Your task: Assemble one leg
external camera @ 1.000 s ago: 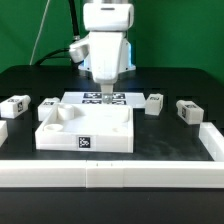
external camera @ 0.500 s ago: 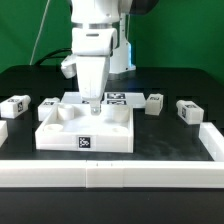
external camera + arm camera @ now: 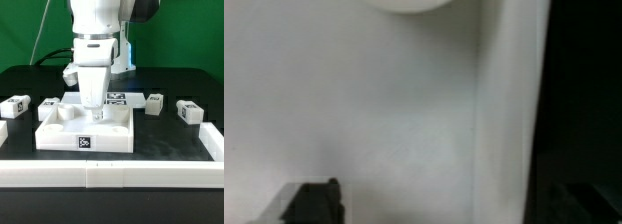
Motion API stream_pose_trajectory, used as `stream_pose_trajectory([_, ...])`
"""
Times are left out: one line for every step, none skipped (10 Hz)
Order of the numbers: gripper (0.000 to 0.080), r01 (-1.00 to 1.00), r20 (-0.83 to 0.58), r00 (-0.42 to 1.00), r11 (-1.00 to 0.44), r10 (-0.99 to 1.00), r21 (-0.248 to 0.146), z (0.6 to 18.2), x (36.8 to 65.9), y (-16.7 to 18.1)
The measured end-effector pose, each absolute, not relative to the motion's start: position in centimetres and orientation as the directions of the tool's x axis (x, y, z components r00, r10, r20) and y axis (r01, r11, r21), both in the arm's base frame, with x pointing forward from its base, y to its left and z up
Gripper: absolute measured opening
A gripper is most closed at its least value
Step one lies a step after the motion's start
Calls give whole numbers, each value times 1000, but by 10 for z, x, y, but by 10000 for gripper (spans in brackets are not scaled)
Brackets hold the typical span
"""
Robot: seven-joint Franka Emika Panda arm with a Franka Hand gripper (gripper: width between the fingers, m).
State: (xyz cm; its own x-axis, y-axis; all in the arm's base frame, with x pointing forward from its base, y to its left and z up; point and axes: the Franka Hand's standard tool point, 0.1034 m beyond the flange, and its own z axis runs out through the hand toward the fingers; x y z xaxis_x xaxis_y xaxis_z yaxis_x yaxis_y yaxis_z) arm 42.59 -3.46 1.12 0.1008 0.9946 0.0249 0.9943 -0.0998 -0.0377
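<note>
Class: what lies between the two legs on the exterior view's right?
Only bare table between inner leg and outer leg, as the exterior view shows.

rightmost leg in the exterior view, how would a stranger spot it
Find the large white square tabletop mid-table. Two small white block-shaped plastic legs lie toward the exterior view's right of it. Yours is the outer leg, next to the white border rail; the inner leg sits beside the tabletop.

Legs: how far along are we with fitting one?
Done: nothing visible; all four legs lie loose on the table, two either side of the tabletop. In hand: the gripper hangs low over the tabletop, its jaws open and empty. Left: grasp a leg and seat it in a socket.
</note>
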Motion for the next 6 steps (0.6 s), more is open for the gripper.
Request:
stream_pose_trajectory([403, 994, 25, 101, -100, 995, -38, 11, 426, -35])
stream_pose_trajectory([403, 994, 25, 101, -100, 995, -39, 11, 425, -35])
stream_pose_trajectory([214, 994, 25, 101, -100, 995, -40, 11, 425, -35])
stream_pose_trajectory([214, 994, 25, 101, -100, 995, -40, 11, 425, -35])
stream_pose_trajectory([57, 994, 25, 101, -100, 995, -38, 11, 426, -35])
stream_pose_trajectory([57, 994, 25, 101, -100, 995, -38, 11, 426, -35])
